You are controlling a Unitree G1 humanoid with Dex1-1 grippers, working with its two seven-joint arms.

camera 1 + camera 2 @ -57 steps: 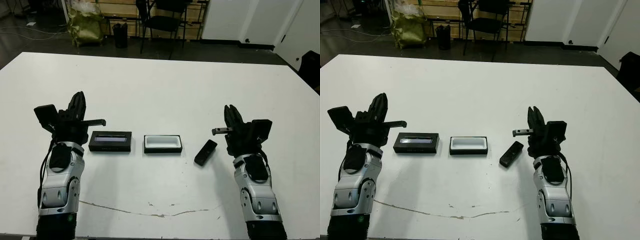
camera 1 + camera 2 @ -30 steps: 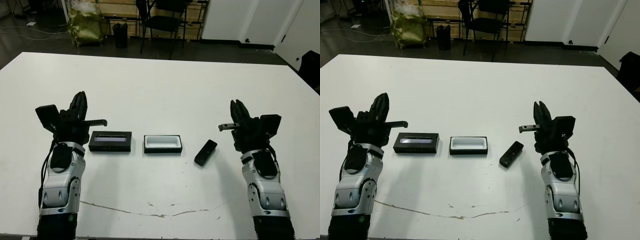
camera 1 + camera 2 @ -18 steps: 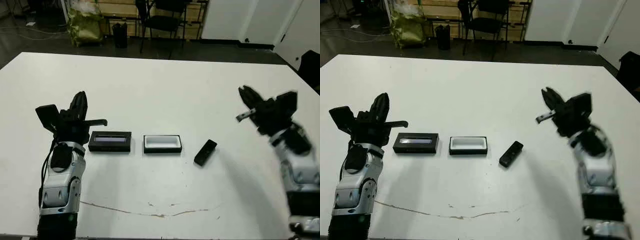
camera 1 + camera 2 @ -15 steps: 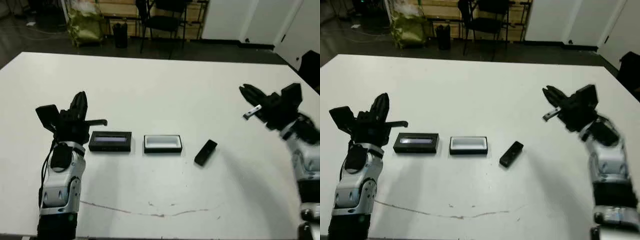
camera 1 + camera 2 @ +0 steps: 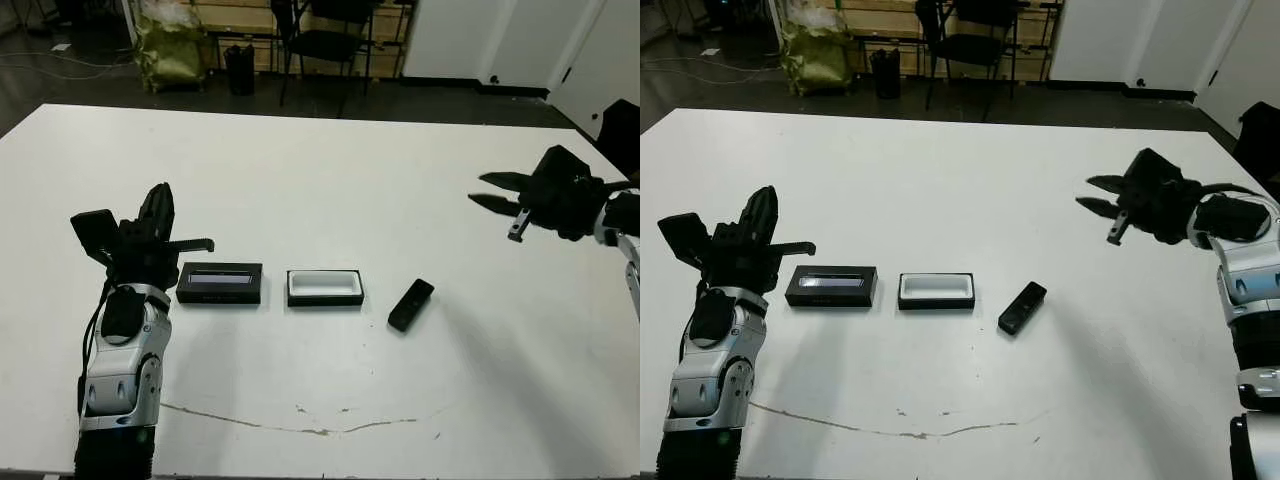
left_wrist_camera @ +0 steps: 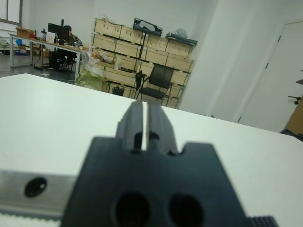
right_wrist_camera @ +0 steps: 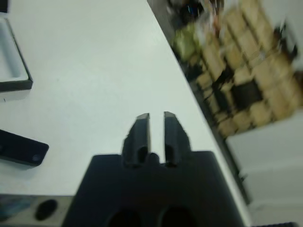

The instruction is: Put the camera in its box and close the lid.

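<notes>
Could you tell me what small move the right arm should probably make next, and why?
Probably bring the right gripper down and toward the slim black bar-shaped camera. It hangs well above and beyond the camera, holding nothing. The camera lies alone on the white table, just to the robot's right of the open, white-lined black box, so it must be picked up first.

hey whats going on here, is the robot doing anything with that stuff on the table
Nothing is held right now. The camera lies loose on the white table, just right of the open box, and the lid lies left of the box. The right end effector hangs raised off to the right, the left end effector beside the lid.
</notes>
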